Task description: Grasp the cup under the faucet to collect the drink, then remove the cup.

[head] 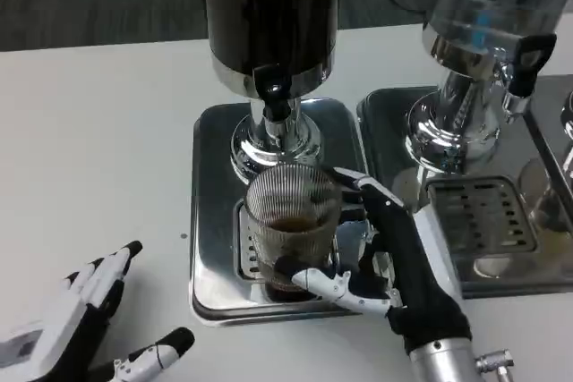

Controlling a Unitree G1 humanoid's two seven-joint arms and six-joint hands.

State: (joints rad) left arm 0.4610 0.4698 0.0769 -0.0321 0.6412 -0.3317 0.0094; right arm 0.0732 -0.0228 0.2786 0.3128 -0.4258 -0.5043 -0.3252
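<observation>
1. Head view, looking down on a white counter (98, 131) carrying two drink dispensers on steel trays.
2. Ribbed glass cup (293, 221), partly filled with dark drink, held just above the drip grate of the left steel tray (210, 221), directly below the black faucet (274, 89) of the dark dispenser (269, 15).
3. Right robot hand (394, 257) wrapped around the cup from its right side: thumb (327, 282) crossing the lower front of the glass, fingers (358, 181) reaching round the far side, grip closed on the cup.
4. Silver right forearm (443, 360) rising from the bottom edge toward that robot hand.
5. Left robot hand (85, 324) low at the left corner, above the bare counter, fingers spread apart, holding nothing, well apart from the cup.
6. Second dispenser (474, 15), clear-bodied with a chrome base and its own black faucet (524, 64), standing on the right steel tray (385, 123) just beside the first, with a slotted drip grate (479, 216) behind the right robot hand.
</observation>
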